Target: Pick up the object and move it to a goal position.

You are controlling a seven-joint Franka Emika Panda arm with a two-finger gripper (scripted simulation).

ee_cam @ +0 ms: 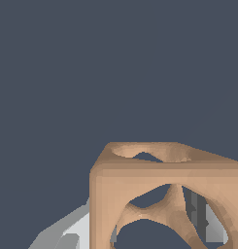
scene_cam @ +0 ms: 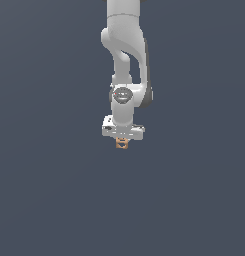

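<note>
The object is a tiny orange-tan piece with holes through it, sitting just under the white hand of the arm in the middle of the exterior view. My gripper points straight down and is shut on it. In the wrist view the object fills the near part of the picture as a tan lattice cube with large rounded openings. Grey fingers show through those openings and beside the cube. The fingertips themselves are hidden behind the object.
The white arm comes down from the upper edge of the exterior view. Around it lies only a plain dark blue-grey ground with no other objects, edges or markers in sight.
</note>
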